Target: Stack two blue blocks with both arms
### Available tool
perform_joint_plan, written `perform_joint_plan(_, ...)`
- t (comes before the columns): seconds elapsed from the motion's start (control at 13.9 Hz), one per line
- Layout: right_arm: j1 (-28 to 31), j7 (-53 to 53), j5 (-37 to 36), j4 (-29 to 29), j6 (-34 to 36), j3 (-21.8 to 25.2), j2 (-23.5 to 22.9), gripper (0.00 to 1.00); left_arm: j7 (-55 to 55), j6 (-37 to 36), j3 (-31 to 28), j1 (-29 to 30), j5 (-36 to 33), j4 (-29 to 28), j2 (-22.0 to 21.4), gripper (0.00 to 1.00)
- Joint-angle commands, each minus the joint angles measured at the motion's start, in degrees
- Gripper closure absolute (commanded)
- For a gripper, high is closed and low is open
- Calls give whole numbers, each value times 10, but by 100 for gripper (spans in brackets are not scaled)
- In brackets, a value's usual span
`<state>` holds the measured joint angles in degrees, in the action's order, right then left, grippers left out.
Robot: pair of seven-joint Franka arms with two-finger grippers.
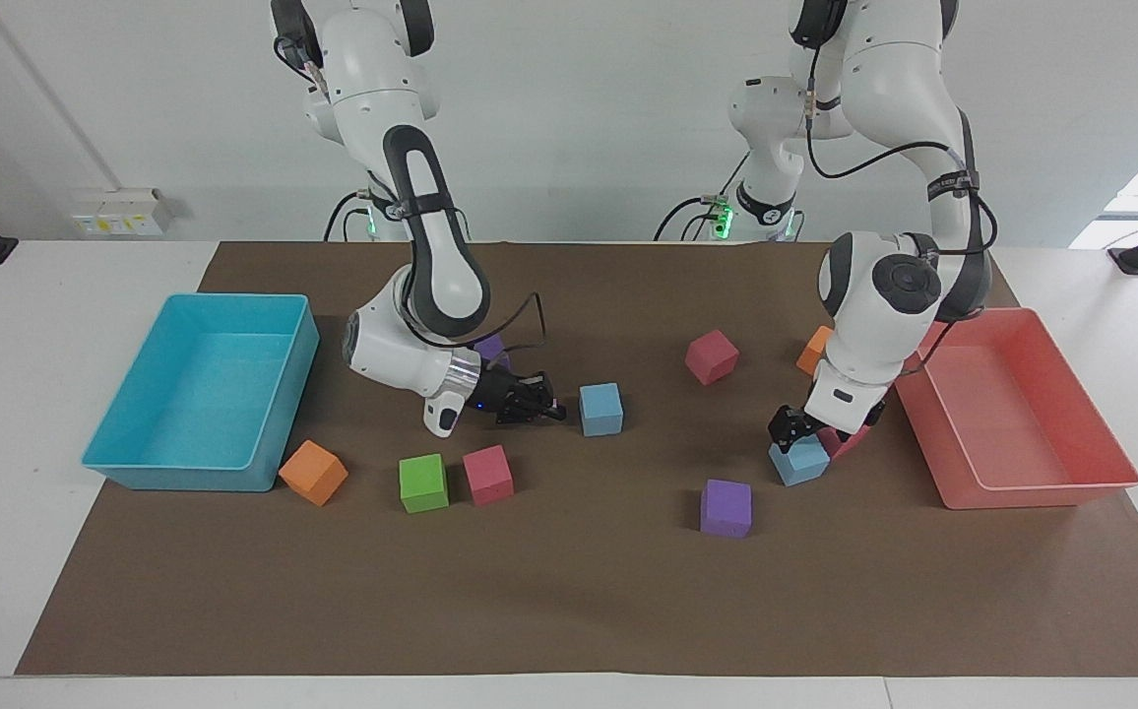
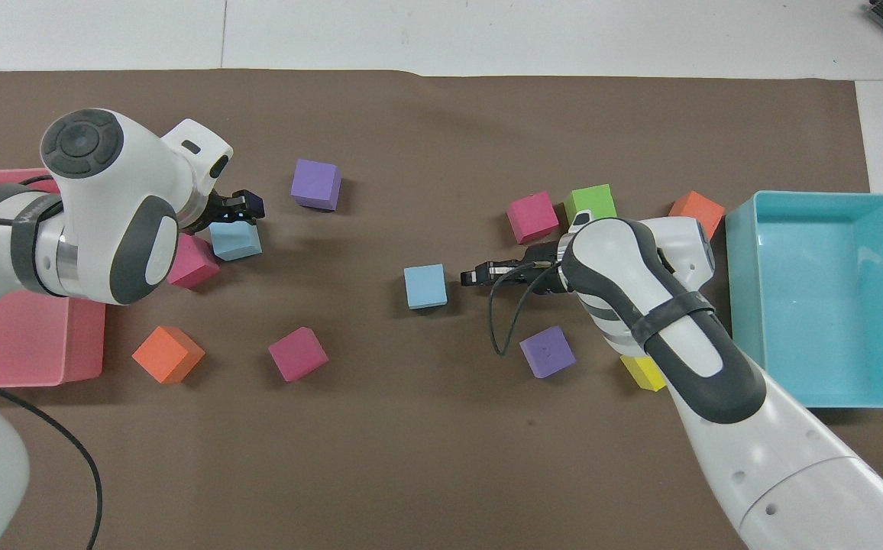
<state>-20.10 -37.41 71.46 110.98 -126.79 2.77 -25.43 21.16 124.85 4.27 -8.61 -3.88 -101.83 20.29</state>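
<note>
Blue block [image 1: 601,409] on open mat, right gripper [image 1: 551,409] beside it, jaws closed, left gripper [image 1: 793,429] jaws wide over second blue block [image 1: 799,461]

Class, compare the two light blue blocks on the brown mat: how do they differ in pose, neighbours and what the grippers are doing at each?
The blue block at mid-table sits square to the mat's edges; the blue block near the pink tray sits turned. The mid-table one stands alone; the other sits against a pink block. The left gripper is down over the block near the tray, open; the right gripper, shut, slants down beside the mid-table one, with a small gap. Both are same-sized sky-blue cubes on the mat.
</note>
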Motion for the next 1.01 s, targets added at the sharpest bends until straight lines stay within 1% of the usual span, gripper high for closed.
perform_joint_plan(0.0,1,-23,21,14,-14,-2,9,100,14,14,-6,-4,-15,-5,1,0)
perform_joint_plan(0.14,1,-26,21,17,-14,-2,10,100,15,19,-6,-8,-15,-11,3,0)
perform_joint_plan(0.29,1,-27,21,17,-14,-2,10,100,16,20,-7,-11,-15,-11,21,0)
perform_joint_plan(0.57,1,-27,21,19,-14,-2,11,100,12,32,-6,-12,-15,-33,15,0)
perform_joint_plan(0.79,1,-27,21,19,-14,-2,11,100,16,43,-7,-27,-15,-38,32,0)
perform_joint_plan(0.93,1,-27,21,19,-14,-2,11,100,16,41,-7,-27,-15,-39,32,0)
